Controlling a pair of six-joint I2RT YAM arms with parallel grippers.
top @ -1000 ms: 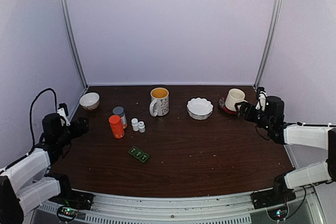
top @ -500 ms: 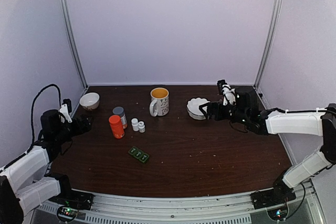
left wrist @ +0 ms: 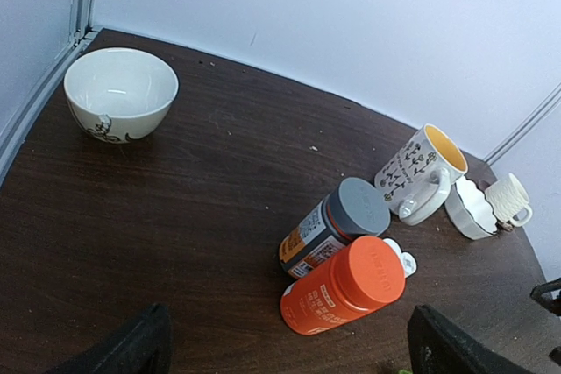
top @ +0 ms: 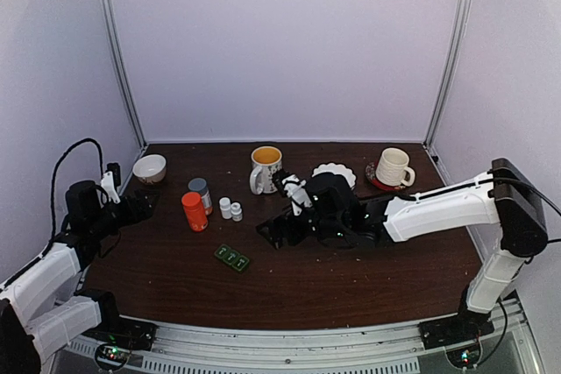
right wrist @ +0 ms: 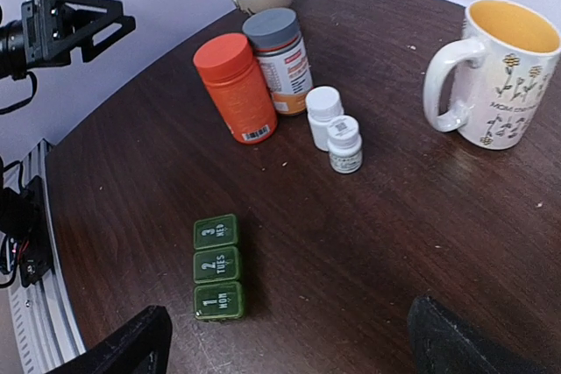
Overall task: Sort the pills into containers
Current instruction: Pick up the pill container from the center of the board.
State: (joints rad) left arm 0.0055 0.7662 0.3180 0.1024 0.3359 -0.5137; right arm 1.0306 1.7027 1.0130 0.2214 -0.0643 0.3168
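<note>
The containers are a small dark-green pill box [top: 231, 257] [right wrist: 216, 266] with three shut lids marked 1, 2 and 3, lying on the brown table. No loose pills are in view. Behind the pill box stand an orange bottle [top: 194, 211] [left wrist: 346, 285] [right wrist: 235, 87], a grey-lidded bottle [top: 201, 193] [left wrist: 333, 223] [right wrist: 277, 59] and two small white bottles [top: 230, 208] [right wrist: 334, 129]. My right gripper [top: 272, 232] [right wrist: 289, 348] hovers open just right of the pill box, holding nothing. My left gripper [top: 140, 208] [left wrist: 285, 348] is open and empty at the table's left edge, left of the bottles.
A flower-print mug with a yellow inside [top: 266, 169] [left wrist: 421, 168] [right wrist: 495, 72] stands at the back middle. A white bowl [top: 149, 167] [left wrist: 120, 94] sits back left, a scalloped bowl [top: 333, 170] and a cream mug [top: 392, 166] on a red saucer back right.
My right arm has swung from the back right corner leftwards across the table to beside the pill box. The left arm has hardly moved.
</note>
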